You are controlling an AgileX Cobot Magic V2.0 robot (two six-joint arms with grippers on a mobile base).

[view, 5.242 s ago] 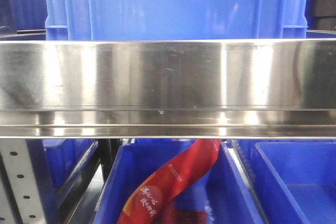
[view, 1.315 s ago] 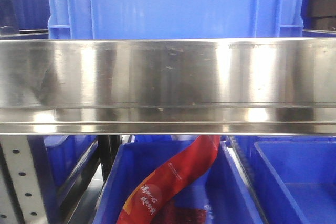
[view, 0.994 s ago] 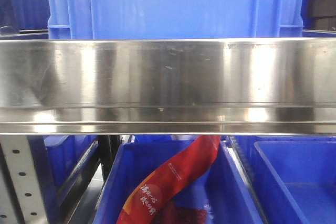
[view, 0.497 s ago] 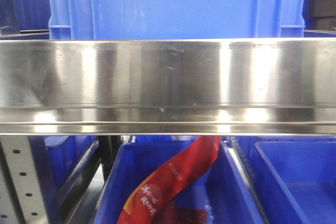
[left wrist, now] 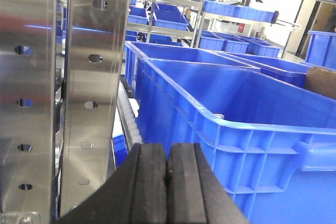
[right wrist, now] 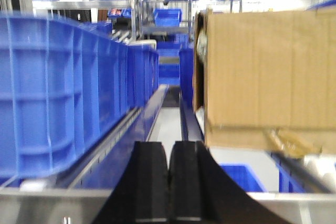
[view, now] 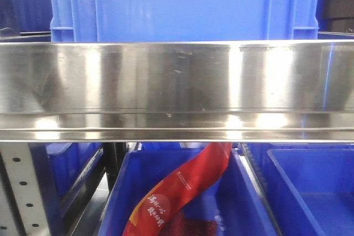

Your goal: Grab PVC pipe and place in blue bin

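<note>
Brushed steel rail (view: 177,89) fronts ribbed blue bin (view: 185,4); both tools closed.

blue bin (left wrist: 252,129) | large, open-topped, upright | on rack beside steel post | PVC pipe unseen

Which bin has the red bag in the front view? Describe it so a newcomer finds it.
Find the wide steel shelf beam across the middle of the front view. Just below it, at centre, sits an open blue bin. It is the only one holding a long red bag with white print; the bin to its right shows nothing inside.
</note>
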